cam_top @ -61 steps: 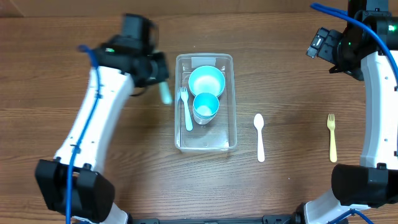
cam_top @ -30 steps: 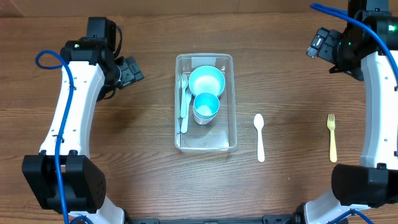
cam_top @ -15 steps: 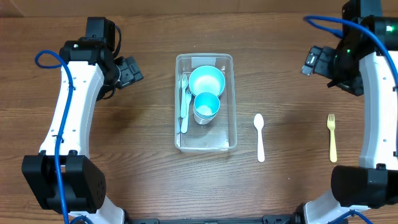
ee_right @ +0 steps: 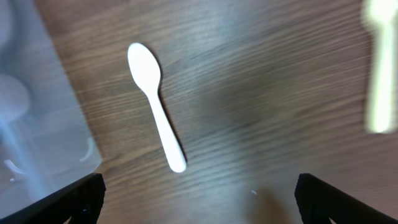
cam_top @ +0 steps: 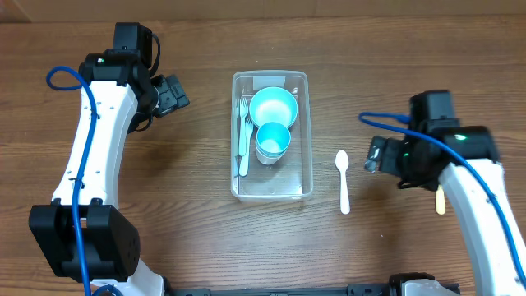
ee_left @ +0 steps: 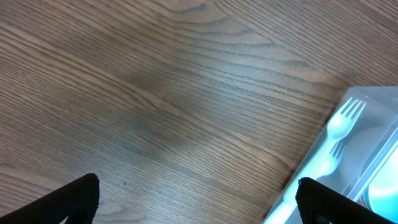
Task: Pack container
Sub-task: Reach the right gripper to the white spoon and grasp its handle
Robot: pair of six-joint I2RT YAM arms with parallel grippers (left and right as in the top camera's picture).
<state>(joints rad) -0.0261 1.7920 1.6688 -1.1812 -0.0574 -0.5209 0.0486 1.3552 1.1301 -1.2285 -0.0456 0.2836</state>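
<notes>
The clear container (cam_top: 271, 187) sits in the middle of the bench (cam_top: 197, 234). The left claw (cam_top: 176, 92) and right claw (cam_top: 375, 154) are wide open. The thin white spoon (cam_top: 343, 182) could slip or skid if pinched crooked.

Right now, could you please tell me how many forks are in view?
3. Two light-blue forks lie overlapping inside the container, along its left wall; one yellow fork lies on the table, mostly hidden beneath the right arm.

Wooden table (cam_top: 197, 238), clear container (cam_top: 271, 187) at centre, white spoon (cam_top: 343, 181), yellow fork (cam_top: 440, 201) further right
</notes>
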